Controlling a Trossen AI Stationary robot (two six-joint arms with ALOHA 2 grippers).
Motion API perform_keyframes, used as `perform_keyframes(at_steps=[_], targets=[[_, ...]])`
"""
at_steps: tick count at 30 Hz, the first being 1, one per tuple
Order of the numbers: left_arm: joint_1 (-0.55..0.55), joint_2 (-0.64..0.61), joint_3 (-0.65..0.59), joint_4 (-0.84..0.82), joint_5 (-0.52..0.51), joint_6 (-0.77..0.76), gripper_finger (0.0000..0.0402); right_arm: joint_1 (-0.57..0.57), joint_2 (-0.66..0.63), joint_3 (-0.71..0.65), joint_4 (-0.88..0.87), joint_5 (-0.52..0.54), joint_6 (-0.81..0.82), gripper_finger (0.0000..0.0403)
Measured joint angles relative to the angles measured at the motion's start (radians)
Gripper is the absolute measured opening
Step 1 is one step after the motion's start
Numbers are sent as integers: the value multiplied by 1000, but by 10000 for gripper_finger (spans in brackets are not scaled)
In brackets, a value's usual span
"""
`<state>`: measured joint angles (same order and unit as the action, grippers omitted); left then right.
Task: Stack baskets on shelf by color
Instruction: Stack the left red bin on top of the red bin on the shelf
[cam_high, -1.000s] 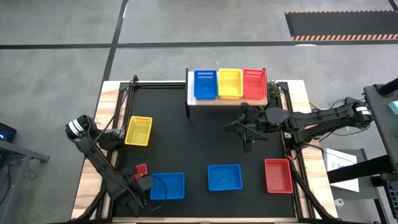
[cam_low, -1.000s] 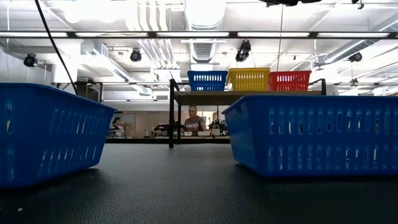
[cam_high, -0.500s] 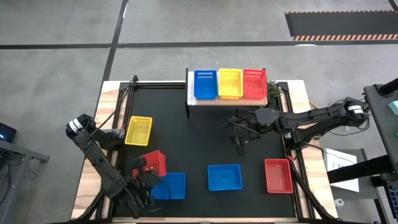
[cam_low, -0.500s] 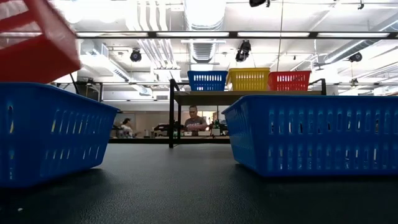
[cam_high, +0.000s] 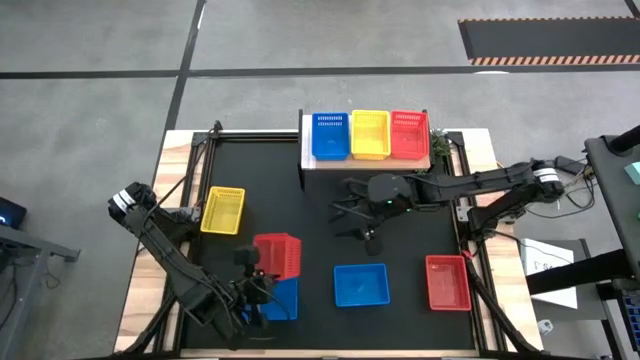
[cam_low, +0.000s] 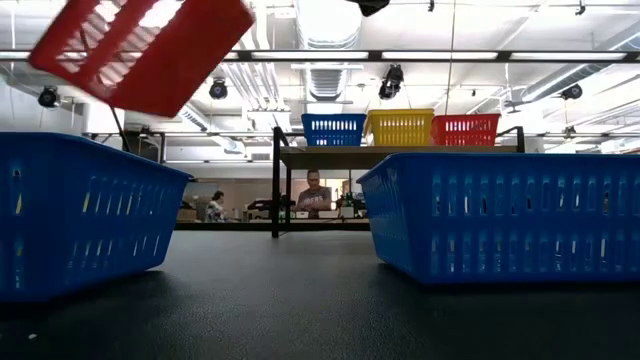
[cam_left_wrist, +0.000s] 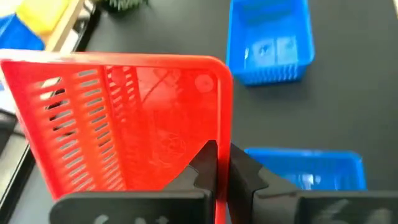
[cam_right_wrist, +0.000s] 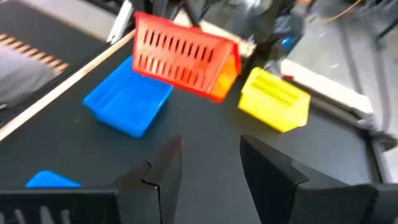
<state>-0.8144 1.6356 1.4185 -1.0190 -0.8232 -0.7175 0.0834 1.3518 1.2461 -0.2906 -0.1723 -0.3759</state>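
Baskets lie scattered over the black mat and along the shelf. On the shelf, at the mat's far edge, three sit side by side: a blue one, a yellow one and a red one, each touching its neighbour. A lifted red basket hangs tilted in the air near the mat's front left corner, held by the left gripper, whose fingers are pressed together on its rim; in the left wrist view the thin red wall stands pinched between them. Just below and in front of it a blue basket rests on the mat, partly hidden by the arm. Another blue basket sits near the middle of the front edge, well apart from the first. A red basket lies at the front right corner. A yellow basket lies by the left edge, beside the left arm's base.

Over the mat's middle, between the shelf and the front blue basket, hovers the right gripper, its fingers spread apart with nothing between them; the right arm reaches in from the right edge.

In the low view the two front blue baskets fill the foreground, the lifted red one shows tilted at upper left, and a person shows in the room behind the shelf.
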Motion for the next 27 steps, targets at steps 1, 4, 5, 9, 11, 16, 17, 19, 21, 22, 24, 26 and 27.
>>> perform_keyframes(at_steps=[1,4,5,9,11,16,17,19,21,22,24,26,27], targets=[[5,0,0,28,-6,24,0,1,15,30,-44,-10,0,152],[10,0,-2,115,-17,92,0,9,56,109,-154,-19,0,153],[10,0,-4,144,-19,118,0,12,68,128,-182,-19,1,153],[9,0,-17,250,-24,217,0,24,91,154,-207,-19,0,151],[9,0,-18,270,-25,238,0,25,91,151,-207,-20,-2,151],[9,0,-18,277,-48,236,0,23,87,139,-210,-19,-5,152],[9,0,-18,278,-49,235,0,24,86,139,-209,-19,-6,152],[9,0,-19,278,-49,235,0,24,85,139,-209,-19,-5,151],[9,0,-19,278,-49,234,0,24,85,139,-213,-19,-6,151],[9,0,-19,278,-49,234,0,24,85,138,-218,-19,-6,151],[9,0,-19,278,-49,234,0,24,85,138,-224,-19,-6,151],[9,0,-19,278,-49,234,0,24,85,138,-230,-19,-2,151],[9,0,-19,278,-49,234,0,24,85,138,-232,-19,-1,151]])
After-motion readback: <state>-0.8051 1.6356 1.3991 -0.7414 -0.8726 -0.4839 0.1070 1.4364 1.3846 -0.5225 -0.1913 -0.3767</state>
